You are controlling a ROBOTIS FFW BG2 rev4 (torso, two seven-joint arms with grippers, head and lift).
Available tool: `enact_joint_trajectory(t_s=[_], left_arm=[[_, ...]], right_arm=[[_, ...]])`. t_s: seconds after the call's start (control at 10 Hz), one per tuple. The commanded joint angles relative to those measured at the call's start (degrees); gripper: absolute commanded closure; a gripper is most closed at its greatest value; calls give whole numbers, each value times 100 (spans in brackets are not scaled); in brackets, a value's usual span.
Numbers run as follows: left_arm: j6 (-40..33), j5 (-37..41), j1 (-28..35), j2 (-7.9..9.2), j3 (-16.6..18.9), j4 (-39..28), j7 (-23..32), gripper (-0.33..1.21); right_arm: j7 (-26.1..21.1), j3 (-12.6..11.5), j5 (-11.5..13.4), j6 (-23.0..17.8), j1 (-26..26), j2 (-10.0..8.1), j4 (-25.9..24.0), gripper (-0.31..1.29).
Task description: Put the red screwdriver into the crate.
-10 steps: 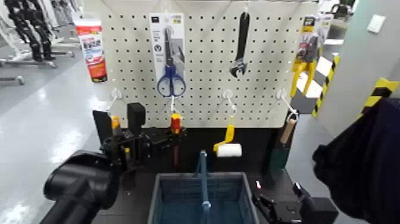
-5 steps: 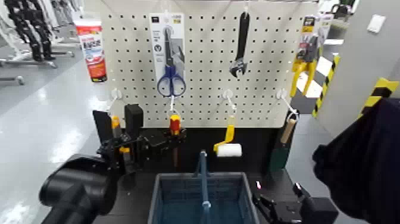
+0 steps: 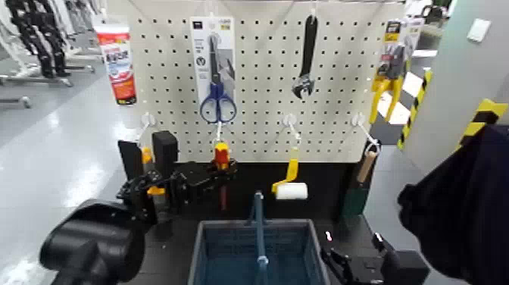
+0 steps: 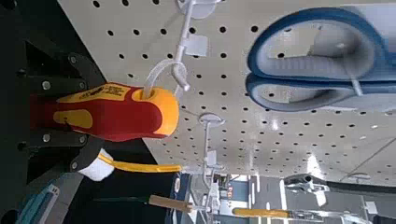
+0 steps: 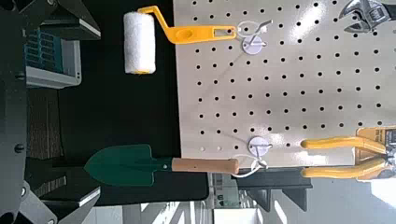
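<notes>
The red screwdriver [image 3: 221,155] hangs by its yellow-banded red handle from a pegboard hook, shaft pointing down. My left gripper [image 3: 214,176] reaches in from the left and is shut on the handle. In the left wrist view the handle [image 4: 105,110] sits between two dark fingers [image 4: 63,71], with its end still on the hook [image 4: 174,75]. The blue-grey crate [image 3: 208,254] with its blue handle bar stands below, at the front centre. My right gripper [image 3: 338,262] is open and empty, low beside the crate's right side.
On the pegboard hang blue scissors [image 3: 217,102], a black wrench [image 3: 305,64], yellow pliers [image 3: 390,76], a yellow-handled paint roller [image 3: 290,186], an orange-handled scraper [image 3: 146,158] and a green trowel [image 5: 140,166]. A dark fabric mass [image 3: 454,212] fills the right.
My left arm has drawn slightly left and back. The screwdriver has stayed on its hook, shifted only a touch left and up. The right arm has not moved.
</notes>
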Motion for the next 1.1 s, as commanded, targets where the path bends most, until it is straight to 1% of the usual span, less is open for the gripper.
enact_joint_trajectory(t_s=[0.1, 0.2, 0.5, 0.8, 0.9, 1.1], left_arm=[[214, 22, 145, 22, 51, -434, 25, 116], [293, 57, 242, 40, 59, -557, 78, 116], [531, 207, 515, 22, 112, -918, 78, 116], [1032, 260, 840, 49, 244, -1375, 87, 116], [1111, 268, 945, 57, 341, -1436, 69, 116], [1120, 383, 1139, 49, 411, -1445, 104, 116]], right_arm=[[0, 4, 4, 8, -2, -3, 0, 14], [0, 4, -4, 8, -2, -3, -9, 14], [0, 4, 4, 17, 7, -3, -9, 14], [0, 4, 4, 17, 7, 6, -9, 14], [0, -5, 4, 17, 7, 6, -18, 14], [0, 4, -4, 17, 16, 6, -18, 14]])
